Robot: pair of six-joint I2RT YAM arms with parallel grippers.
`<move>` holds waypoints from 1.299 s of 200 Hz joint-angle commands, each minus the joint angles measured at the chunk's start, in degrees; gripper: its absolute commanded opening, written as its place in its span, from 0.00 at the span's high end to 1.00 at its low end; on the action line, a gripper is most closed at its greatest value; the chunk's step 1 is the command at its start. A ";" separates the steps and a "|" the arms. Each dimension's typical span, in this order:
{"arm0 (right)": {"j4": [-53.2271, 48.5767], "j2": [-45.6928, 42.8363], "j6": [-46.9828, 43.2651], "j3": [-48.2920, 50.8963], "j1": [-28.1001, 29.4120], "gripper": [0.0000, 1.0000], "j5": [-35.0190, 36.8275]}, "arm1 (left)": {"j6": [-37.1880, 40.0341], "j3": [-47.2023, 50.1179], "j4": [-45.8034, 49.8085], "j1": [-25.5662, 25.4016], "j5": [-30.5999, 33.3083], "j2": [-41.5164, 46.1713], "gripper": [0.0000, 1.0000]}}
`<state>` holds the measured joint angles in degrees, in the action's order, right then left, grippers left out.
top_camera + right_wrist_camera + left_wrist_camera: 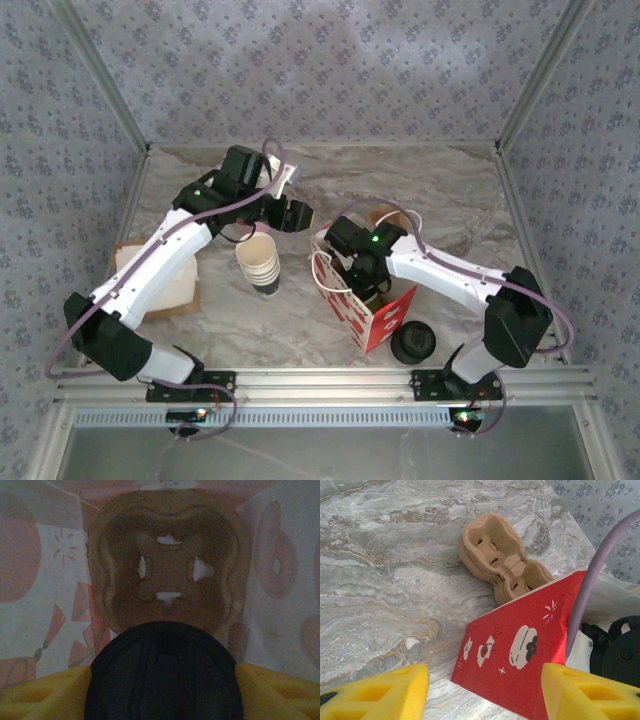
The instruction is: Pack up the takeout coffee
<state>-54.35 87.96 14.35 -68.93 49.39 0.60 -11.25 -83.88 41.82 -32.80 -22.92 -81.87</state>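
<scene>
Black-lidded takeout coffee [163,672] upright, long axis vertical

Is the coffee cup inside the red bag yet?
Inside. The coffee cup, black lid up, sits between the right fingers, with patterned walls of the bag around it and a cardboard tray below.
</scene>
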 commanded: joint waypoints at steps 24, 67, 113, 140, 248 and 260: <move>-3.65 0.20 0.90 1.63 -0.04 0.27 -1.11 | -0.53 -0.59 -0.69 0.45 -0.02 0.72 0.39; -3.50 0.03 0.94 1.69 0.16 0.27 -0.62 | -0.64 -0.59 -0.66 0.45 0.15 0.74 0.39; -4.45 -0.49 0.94 1.12 0.43 0.26 0.18 | -0.63 -0.35 -0.75 0.62 0.33 0.68 0.39; -4.89 -0.77 0.94 -0.82 0.67 0.24 0.56 | -0.63 -0.24 -0.69 0.71 0.37 0.91 0.39; -6.56 -1.53 0.94 -2.71 0.89 0.17 0.95 | -0.69 -0.39 -1.00 0.98 0.09 0.61 0.38; -6.56 -1.56 0.97 -2.79 0.93 0.17 0.93 | -0.62 -0.52 -1.04 0.93 0.07 0.48 0.38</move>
<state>-58.52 87.74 14.57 -70.13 49.93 0.86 -11.66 -83.88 41.78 -32.25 -22.72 -81.87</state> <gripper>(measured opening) 0.829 0.615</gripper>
